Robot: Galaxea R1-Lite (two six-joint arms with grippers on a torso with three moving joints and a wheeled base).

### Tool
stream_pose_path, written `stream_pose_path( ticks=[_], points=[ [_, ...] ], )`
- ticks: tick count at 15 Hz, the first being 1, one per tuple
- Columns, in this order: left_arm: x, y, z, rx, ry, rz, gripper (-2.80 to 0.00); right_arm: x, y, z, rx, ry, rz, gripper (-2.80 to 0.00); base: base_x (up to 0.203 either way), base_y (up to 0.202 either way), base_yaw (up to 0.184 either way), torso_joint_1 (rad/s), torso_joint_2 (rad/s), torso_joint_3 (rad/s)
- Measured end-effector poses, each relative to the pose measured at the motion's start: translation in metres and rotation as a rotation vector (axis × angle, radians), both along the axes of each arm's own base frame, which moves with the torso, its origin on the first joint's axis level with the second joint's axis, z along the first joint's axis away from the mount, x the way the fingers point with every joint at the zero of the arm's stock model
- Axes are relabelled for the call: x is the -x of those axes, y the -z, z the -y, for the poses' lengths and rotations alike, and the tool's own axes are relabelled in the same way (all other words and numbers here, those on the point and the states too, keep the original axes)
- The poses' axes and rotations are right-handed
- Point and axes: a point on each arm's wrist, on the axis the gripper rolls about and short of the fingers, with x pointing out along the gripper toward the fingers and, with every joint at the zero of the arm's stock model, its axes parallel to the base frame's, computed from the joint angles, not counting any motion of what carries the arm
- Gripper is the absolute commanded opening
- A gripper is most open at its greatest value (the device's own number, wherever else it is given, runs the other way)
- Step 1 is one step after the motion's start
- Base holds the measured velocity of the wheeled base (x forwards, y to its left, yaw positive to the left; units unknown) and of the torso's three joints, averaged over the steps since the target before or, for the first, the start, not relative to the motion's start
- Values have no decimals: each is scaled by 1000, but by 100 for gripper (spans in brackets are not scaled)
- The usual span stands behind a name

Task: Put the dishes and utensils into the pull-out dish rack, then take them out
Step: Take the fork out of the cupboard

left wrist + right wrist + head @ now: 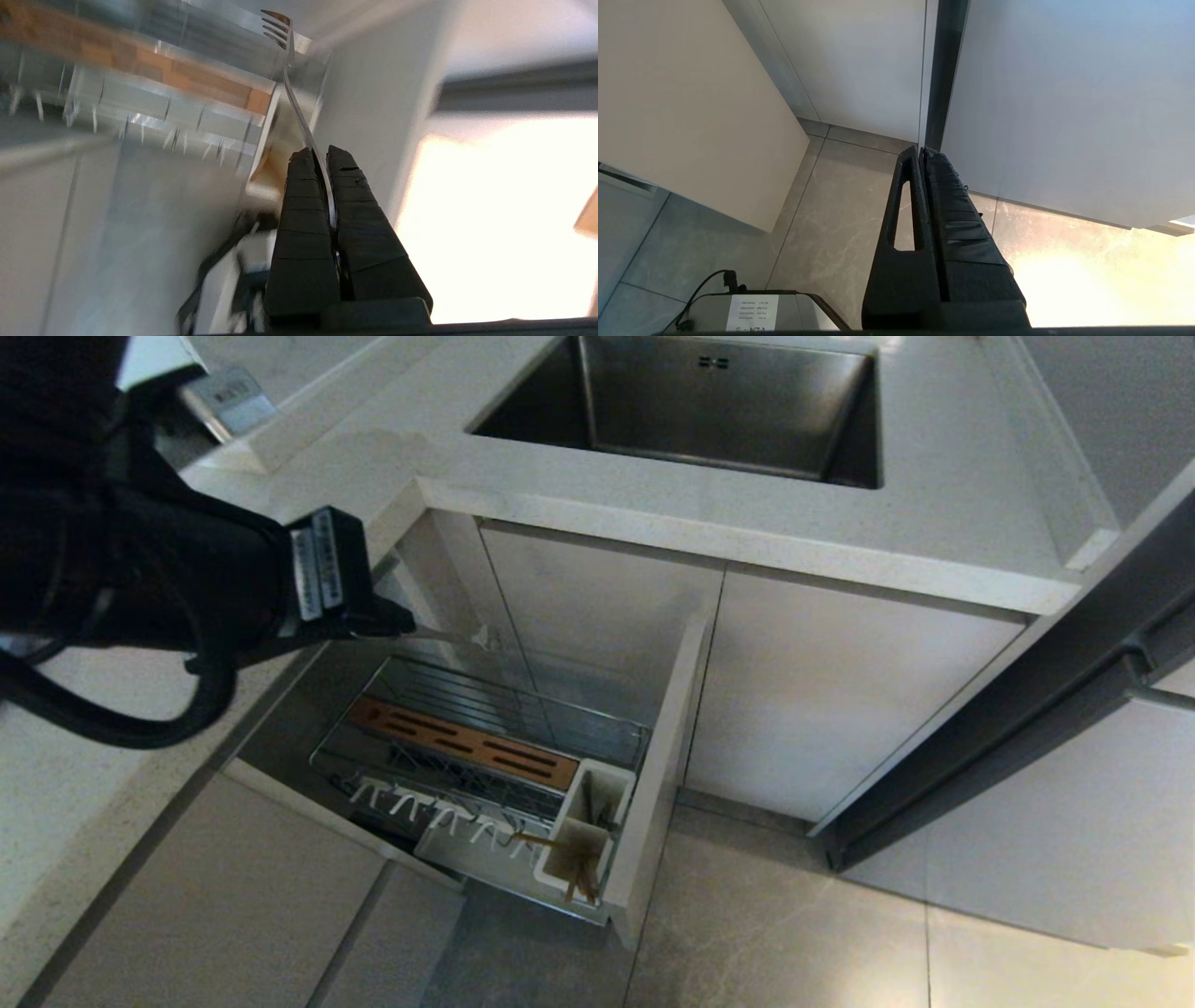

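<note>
Here the left hand [318, 151], at the left of the head view, is clamping a silver fork [299, 112] above the pull-out dish rack [485, 756]. Chopsticks [581, 873] are sitting in its white utensil cup [574, 863], lower centre. The right hand [920, 150] is hanging with fingers pressed together over the floor [822, 224].

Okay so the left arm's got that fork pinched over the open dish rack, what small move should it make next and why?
Probably lower the fork toward the white utensil cups at the front of the pull-out dish rack. The left gripper has its jaws shut on the handle, tines pointing away, above the rack. The chopsticks already stand in the nearer cup; the other looks free. The right gripper stays parked, shut.
</note>
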Motion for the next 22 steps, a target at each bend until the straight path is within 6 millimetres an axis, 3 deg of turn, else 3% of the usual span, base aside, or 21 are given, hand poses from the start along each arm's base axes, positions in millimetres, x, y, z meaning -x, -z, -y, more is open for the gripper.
stream_pose_path(
  ticks=[7,12,17,22],
  points=[
    [78,-60,-70,133,-69,410,-280,0,0,0,0,0,0,-280,0,0,0,0,0,0],
    [115,-76,-110,89,-340,594,-280,0,0,0,0,0,0,-280,0,0,0,0,0,0],
    [121,-78,-128,-13,-691,628,-280,0,0,0,0,0,0,-280,0,0,0,0,0,0],
    [95,-70,-152,-139,-1007,517,-280,0,0,0,0,0,0,-280,0,0,0,0,0,0]
  ],
)
